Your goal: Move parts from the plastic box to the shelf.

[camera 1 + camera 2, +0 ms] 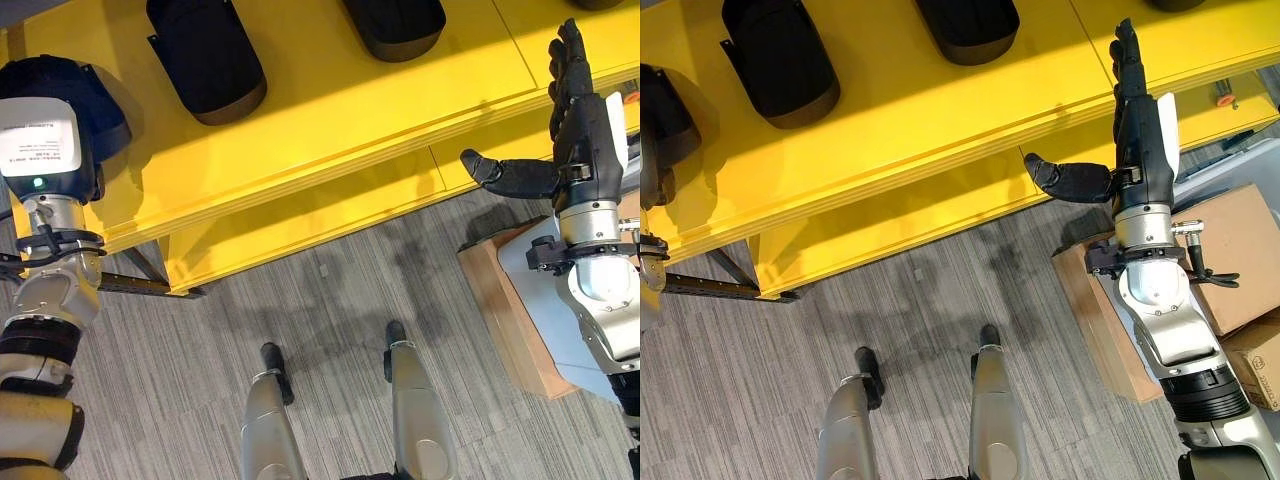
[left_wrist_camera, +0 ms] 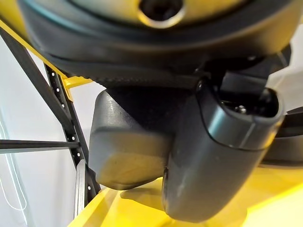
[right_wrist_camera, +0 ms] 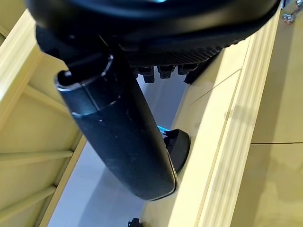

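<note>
Yellow shelf [image 1: 330,110] boards run across the upper part of the head views, seen from above, with a lower yellow board beneath the front edge. Four black parts lie on the top board: one [image 1: 205,55] near the middle left, one [image 1: 395,25] to its right and cut off by the upper edge, one at the top right, mostly cut off, and one [image 1: 55,100] at the far left, partly covered by the left arm. In the left wrist view the left hand [image 2: 208,156] is pressed against a black part [image 2: 128,146] resting on the yellow board, the thumb lying along it; whether the fingers close on it cannot be told, as they are hidden. The right hand [image 1: 1137,120] is raised over the front edge of the shelf at the right, fingers straight and together, thumb spread wide to the side, holding nothing and well apart from the black parts. Below the right arm stand brown cardboard boxes [image 1: 1230,250] on grey carpet [image 1: 300,330]. A pale plastic box [image 1: 1240,165] shows at the right edge, mostly cut off, and its contents cannot be made out.
</note>
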You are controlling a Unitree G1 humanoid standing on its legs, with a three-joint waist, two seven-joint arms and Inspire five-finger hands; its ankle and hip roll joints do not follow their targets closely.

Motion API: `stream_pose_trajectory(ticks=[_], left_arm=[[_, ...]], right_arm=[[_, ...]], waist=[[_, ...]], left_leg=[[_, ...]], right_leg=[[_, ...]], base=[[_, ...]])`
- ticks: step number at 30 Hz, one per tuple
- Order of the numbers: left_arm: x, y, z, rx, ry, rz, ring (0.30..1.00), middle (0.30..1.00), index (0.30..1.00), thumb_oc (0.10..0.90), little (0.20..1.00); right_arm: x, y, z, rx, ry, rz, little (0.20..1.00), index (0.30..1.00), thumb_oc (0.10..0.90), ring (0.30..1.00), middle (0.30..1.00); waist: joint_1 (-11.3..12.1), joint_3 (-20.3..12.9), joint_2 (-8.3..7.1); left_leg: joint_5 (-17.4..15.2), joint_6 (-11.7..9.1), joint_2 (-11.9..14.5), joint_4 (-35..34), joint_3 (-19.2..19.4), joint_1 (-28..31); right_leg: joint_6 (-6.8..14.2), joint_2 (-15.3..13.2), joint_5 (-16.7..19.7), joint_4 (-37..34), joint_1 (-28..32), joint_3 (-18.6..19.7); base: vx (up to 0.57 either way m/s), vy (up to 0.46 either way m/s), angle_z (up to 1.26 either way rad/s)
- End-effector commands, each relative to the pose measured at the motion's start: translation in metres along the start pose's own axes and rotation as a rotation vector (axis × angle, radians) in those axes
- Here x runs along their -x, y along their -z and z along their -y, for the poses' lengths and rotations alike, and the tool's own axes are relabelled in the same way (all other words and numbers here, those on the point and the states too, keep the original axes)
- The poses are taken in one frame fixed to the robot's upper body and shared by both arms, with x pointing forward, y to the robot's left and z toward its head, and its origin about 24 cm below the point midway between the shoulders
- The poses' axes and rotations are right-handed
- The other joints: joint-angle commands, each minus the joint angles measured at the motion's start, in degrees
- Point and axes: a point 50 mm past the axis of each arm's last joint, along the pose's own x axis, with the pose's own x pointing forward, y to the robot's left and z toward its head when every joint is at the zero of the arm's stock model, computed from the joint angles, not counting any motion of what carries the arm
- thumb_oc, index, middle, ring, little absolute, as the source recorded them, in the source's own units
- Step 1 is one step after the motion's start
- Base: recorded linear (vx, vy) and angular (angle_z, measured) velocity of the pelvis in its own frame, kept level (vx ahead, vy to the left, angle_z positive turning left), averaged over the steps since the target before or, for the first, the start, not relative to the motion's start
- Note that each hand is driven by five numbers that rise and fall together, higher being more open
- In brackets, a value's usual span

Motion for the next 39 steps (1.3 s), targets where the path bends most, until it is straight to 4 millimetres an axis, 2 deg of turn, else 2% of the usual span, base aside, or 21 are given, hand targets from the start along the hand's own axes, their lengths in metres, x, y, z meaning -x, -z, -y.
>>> stream_pose_trajectory(ticks=[1, 7, 16, 17, 18, 22, 27, 31, 39], left_arm=[[-0.012, 0.034, -0.025, -0.154, -0.051, -0.017, 0.3, 0.3, 0.3, 0.4, 0.3], [-0.023, 0.021, -0.032, -0.192, -0.049, 0.083, 0.3, 0.3, 0.3, 0.4, 0.3], [-0.023, 0.019, -0.027, -0.202, 0.018, 0.104, 0.3, 0.3, 0.3, 0.4, 0.3], [-0.022, 0.02, -0.026, -0.198, 0.02, 0.1, 0.33, 0.33, 0.33, 0.422, 0.33], [-0.022, 0.02, -0.025, -0.173, 0.02, 0.092, 1.0, 1.0, 1.0, 0.9, 1.0], [-0.018, 0.019, -0.02, -0.176, 0.08, 0.099, 1.0, 1.0, 1.0, 0.9, 1.0], [-0.006, 0.012, -0.005, -0.069, 0.187, 0.136, 1.0, 1.0, 1.0, 0.9, 1.0], [-0.004, 0.01, -0.005, -0.037, 0.213, 0.138, 1.0, 1.0, 1.0, 0.9, 1.0], [-0.002, 0.02, 0.004, -0.069, 0.326, 0.051, 1.0, 1.0, 1.0, 0.9, 1.0]], right_arm=[[-0.024, -0.052, 0.022, -0.019, 0.083, 0.279, 1.0, 1.0, 0.9, 1.0, 1.0], [-0.027, -0.055, 0.023, -0.012, 0.076, 0.292, 1.0, 1.0, 0.9, 1.0, 1.0], [-0.029, -0.057, 0.024, -0.006, 0.073, 0.295, 1.0, 1.0, 0.9, 1.0, 1.0], [-0.029, -0.058, 0.024, -0.007, 0.073, 0.298, 1.0, 1.0, 0.9, 1.0, 1.0], [-0.029, -0.059, 0.023, -0.009, 0.072, 0.302, 1.0, 1.0, 0.9, 1.0, 1.0], [-0.028, -0.058, 0.024, -0.009, 0.074, 0.301, 1.0, 1.0, 0.9, 1.0, 1.0], [-0.026, -0.059, 0.024, -0.013, 0.082, 0.297, 1.0, 1.0, 0.9, 1.0, 1.0], [-0.025, -0.059, 0.024, -0.009, 0.087, 0.293, 1.0, 1.0, 0.9, 1.0, 1.0], [-0.026, -0.061, 0.025, -0.01, 0.084, 0.296, 1.0, 1.0, 0.9, 1.0, 1.0]], waist=[[-0.45, -4.77, -1.73], [-0.75, -4.66, -1.44], [-0.82, -4.51, -1.12], [-0.87, -4.46, -1.11], [-0.93, -4.26, -1.11], [-0.85, -4.28, -0.99], [-0.47, -4.49, -0.73], [-0.3, -4.62, -0.42], [-0.83, -4.61, 0.07]], left_leg=[[-8.16, 3.06, -1.84, 4.79, -2.02, 1.19], [-8.69, 3.03, -1.9, 5.9, -1.98, 0.42], [-9.29, 3.25, -2.2, 6.55, -1.85, 0.16], [-9.29, 3.25, -2.21, 6.48, -1.81, 0.17], [-9.34, 3.27, -2.25, 6.53, -1.7, 0.04], [-9.47, 3.27, -2.41, 6.49, -1.75, 0.09], [-9.38, 3.33, -2.51, 5.85, -1.69, 0.73], [-9.43, 3.39, -2.49, 5.86, -1.72, 0.91], [-9.44, 3.32, -2.45, 5.28, -1.41, 1.62]], right_leg=[[-0.85, -1.53, 3.71, -7.74, 1.16, -0.19], [-0.75, -1.8, 3.73, -7.35, 0.78, -0.15], [-0.73, -2.01, 3.57, -7.02, 0.66, -0.37], [-0.73, -2.01, 3.6, -7.08, 0.61, -0.34], [-0.75, -2.02, 3.58, -7.16, 0.59, -0.3], [-0.66, -2.1, 3.75, -7.5, 0.68, -0.22], [-0.6, -2.28, 3.57, -7.9, 1.43, -0.53], [-0.53, -2.43, 3.39, -7.72, 1.63, -0.6], [-0.18, -2.62, 3.91, -8.62, 1.88, -0.22]], base=[[-0.01, 0.016, -0.05], [0.0, 0.003, -0.01], [0.01, 0.018, -0.01], [-0.04, 0.021, 0.01], [0.0, 0.0, 0.0], [0.0, 0.001, -0.01], [0.0, 0.0, 0.0], [0.0, 0.0, 0.0], [0.0, 0.0, 0.0]])
